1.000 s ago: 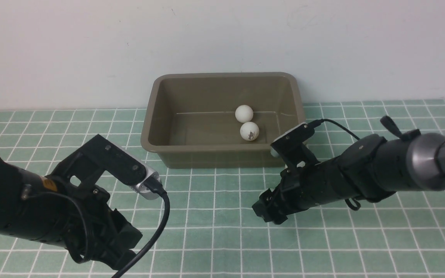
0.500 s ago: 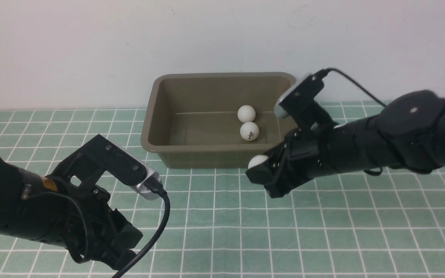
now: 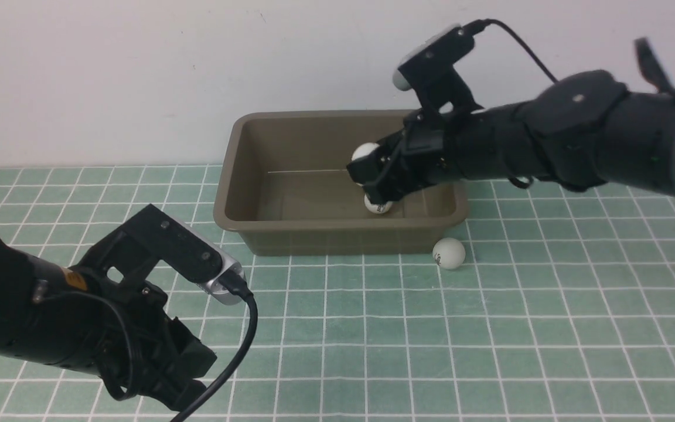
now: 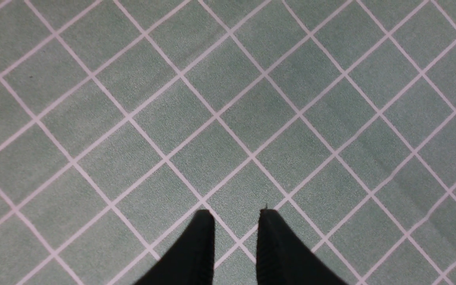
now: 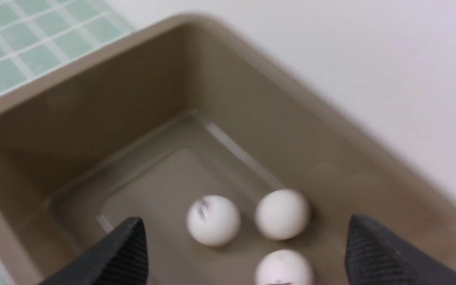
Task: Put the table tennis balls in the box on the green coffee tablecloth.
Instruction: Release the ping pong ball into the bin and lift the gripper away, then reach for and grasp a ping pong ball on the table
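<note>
The olive-brown box (image 3: 314,239) stands at the back of the green checked tablecloth (image 3: 372,334). My right gripper (image 3: 368,176) hangs over the box's right half, open, with nothing between its fingers. The right wrist view shows three white table tennis balls inside the box (image 5: 93,99): one blurred with a dark logo (image 5: 213,220), one plain (image 5: 282,214), one nearest (image 5: 283,269). From the front only two of them show (image 3: 365,151) (image 3: 379,206). Another ball (image 3: 449,253) lies on the cloth by the box's front right corner. My left gripper (image 4: 236,213) is slightly open, low over bare cloth (image 4: 212,99).
A white wall rises right behind the box. My left arm (image 3: 50,316) fills the front left corner, with its cable (image 3: 244,346) trailing over the cloth.
My right arm rose from the cloth with a ball, swung over the box and opened; the ball has left its jaws. A ball beside the box is now uncovered. The left arm stayed still.
</note>
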Motion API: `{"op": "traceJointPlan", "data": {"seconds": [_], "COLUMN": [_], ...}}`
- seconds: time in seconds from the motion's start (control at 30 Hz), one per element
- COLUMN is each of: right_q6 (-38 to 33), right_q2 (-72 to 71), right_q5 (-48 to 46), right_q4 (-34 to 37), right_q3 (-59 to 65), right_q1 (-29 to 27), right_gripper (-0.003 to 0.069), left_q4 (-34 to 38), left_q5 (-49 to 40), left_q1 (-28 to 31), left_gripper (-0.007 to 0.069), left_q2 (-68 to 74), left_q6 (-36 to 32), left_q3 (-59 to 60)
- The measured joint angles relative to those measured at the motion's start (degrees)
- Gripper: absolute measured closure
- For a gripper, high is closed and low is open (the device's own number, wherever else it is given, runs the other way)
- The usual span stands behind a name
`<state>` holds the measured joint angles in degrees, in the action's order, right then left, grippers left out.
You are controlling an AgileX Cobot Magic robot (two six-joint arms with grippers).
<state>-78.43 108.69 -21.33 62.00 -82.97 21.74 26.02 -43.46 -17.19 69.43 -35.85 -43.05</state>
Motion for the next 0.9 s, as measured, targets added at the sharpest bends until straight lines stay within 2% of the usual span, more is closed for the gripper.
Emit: {"op": "traceJointPlan", "data": {"seconds": [0.23, 0.57, 0.73, 0.83, 0.9], "right_q6": [7.49, 18.13, 15.93, 10.12, 4.61], "right_q2": [-8.7, -13.98, -13.8, -12.7, -11.16], "right_q5": [-7.34, -23.23, -25.57, -26.04, -25.88], "right_q4": [-10.98, -30.69, -33.7, -33.19, -30.3], "right_q3": [0.0, 0.06, 2.96, 6.78, 10.76], "right_q1": [-8.15, -17.27, -17.9, -17.68, -17.04], "right_gripper": [0.0114, 0.0121, 0.0122, 0.0122, 0.0122], "left_q4": [0.16, 1.02, 1.08, 1.08, 1.12], "left_q5": [0.0, 0.65, 1.57, 1.87, 1.87], "left_q1": [0.0, 0.0, 0.0, 0.0, 0.0], "left_gripper": [0.0482, 0.0482, 0.0482, 0.0482, 0.0482], "left_q2": [0.0, 0.0, 0.0, 0.0, 0.0], "left_q6": [0.0, -0.02, -0.81, -2.4, -3.12], "left_q3": [0.0, 0.0, 0.0, 0.0, 0.0]}}
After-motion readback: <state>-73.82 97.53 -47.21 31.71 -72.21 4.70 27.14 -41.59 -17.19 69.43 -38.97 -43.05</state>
